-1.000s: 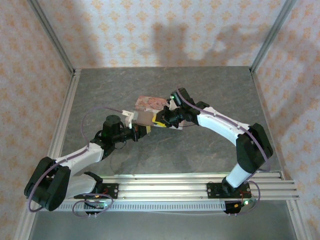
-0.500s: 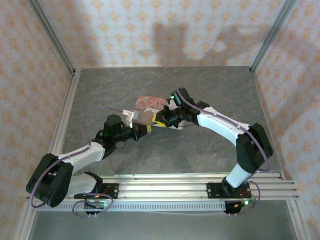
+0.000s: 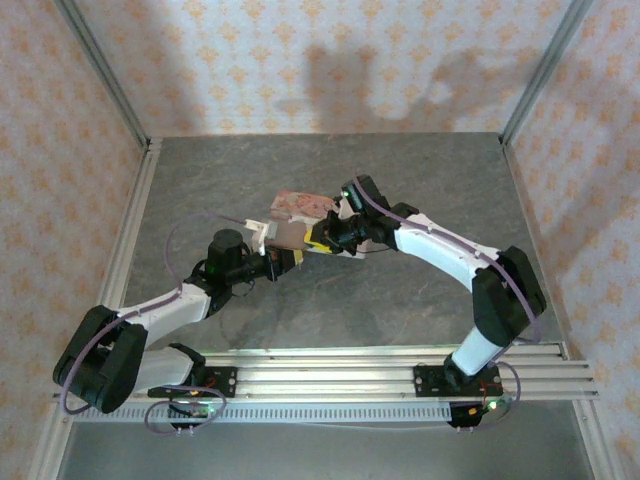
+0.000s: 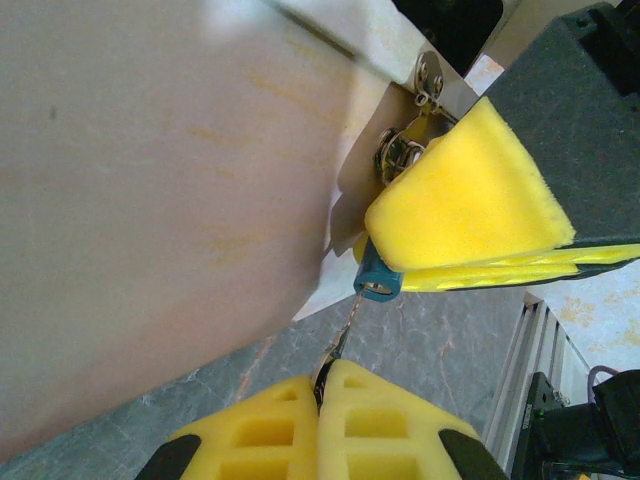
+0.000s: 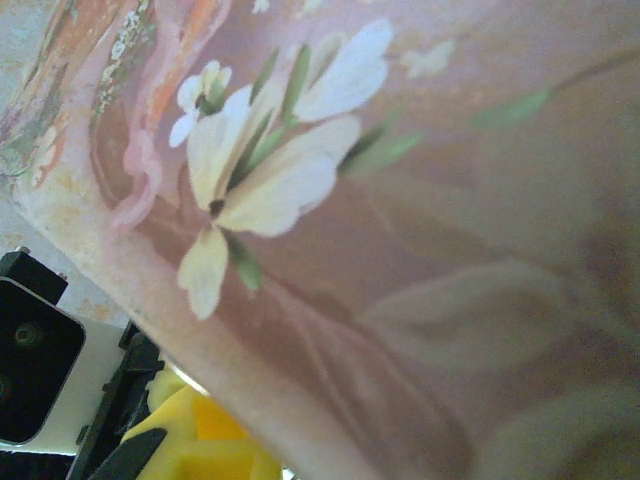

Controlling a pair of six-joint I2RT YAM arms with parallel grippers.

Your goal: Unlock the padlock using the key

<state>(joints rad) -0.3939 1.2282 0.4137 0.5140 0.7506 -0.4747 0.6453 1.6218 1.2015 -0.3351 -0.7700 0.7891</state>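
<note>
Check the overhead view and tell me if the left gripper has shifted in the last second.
Not noticeably: the left gripper has stayed practically where it was, still shut on the key.

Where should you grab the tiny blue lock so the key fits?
Pinch the padlock across its teal body, coming from the side away from the tin. It hangs at the tin's clasp, so the tin blocks the other side, and its keyhole end should stay bare for the key.
</note>
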